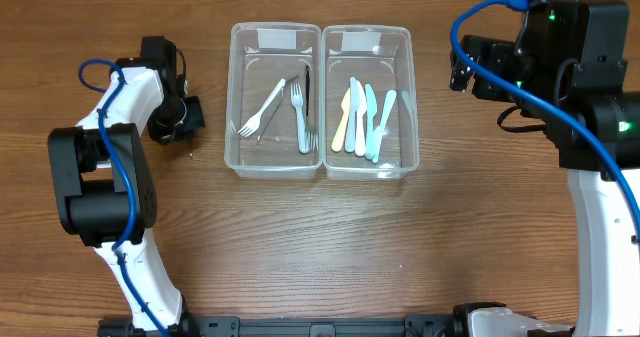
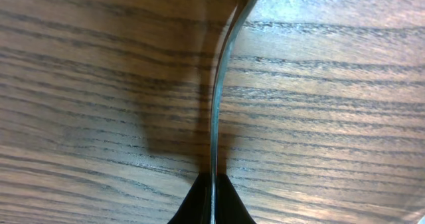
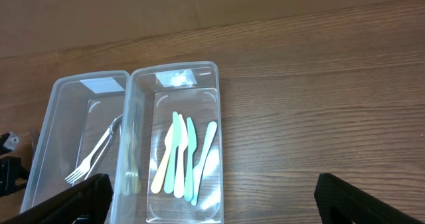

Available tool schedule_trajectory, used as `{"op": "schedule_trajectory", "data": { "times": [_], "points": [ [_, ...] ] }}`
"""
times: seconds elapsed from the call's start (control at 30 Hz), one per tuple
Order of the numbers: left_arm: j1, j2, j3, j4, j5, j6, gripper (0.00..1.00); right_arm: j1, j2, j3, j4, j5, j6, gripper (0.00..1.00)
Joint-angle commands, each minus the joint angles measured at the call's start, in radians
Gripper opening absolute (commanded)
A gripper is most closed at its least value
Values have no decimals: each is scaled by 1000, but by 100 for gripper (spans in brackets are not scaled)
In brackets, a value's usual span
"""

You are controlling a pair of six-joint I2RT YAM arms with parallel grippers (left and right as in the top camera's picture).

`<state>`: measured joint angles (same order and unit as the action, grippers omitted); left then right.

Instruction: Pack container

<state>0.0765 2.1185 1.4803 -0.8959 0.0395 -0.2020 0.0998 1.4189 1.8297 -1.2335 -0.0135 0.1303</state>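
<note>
Left arm: folded back on itself, wrist turned down close over the counter [image 1: 300,237]. The left pincer [image 1: 178,117] is clamped on a thin utensil [image 2: 216,117]. In the left wrist view the utensil shows edge-on, rising from between the dark fingertips [image 2: 192,207] and bending slightly to the right at its far end. What kind of utensil it is cannot be told from this angle. It throws a soft shadow on the wood grain just to its left.

Right arm: raised, with the wrist tilted down toward the counter. The right pincer [image 1: 462,69] has its jaws spread wide with nothing between them. In the right wrist view the two fingers [image 3: 80,197] sit at opposite bottom corners.

Task things: two clear plastic containers stand side by side, long walls touching, between the two pincers.
- The left container [image 1: 232,97] is near the left pincer, on its right side. It holds white forks [image 1: 299,117] and one thin dark piece [image 1: 307,87], lying loosely lengthwise.
- The right container [image 1: 408,97] lies ahead of and below the right pincer, in the middle of that wrist's view. It holds pastel knives [image 1: 362,122] in yellow, green and pale blue, laid roughly parallel and overlapping a little.

Both containers stand open, and no lid is in view.
</note>
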Motion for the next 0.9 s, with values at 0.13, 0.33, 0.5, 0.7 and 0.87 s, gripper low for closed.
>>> {"op": "schedule_trajectory", "data": {
  "times": [0.13,0.33,0.5,0.7,0.87],
  "points": [
    [-10,-35,18,-76,55,50,4,-4,2,4,4,13,-4,100],
    [-53,-294,24,-94,23,46,4,-4,2,4,4,13,-4,100],
    [-134,-483,24,-125,3,36,4,-4,2,4,4,13,-4,100],
    [-269,-579,23,-133,5,28,4,-4,2,4,4,13,-4,100],
    [-363,-546,23,-94,5,-5,4,-4,2,4,4,13,-4,100]
  ]
}}
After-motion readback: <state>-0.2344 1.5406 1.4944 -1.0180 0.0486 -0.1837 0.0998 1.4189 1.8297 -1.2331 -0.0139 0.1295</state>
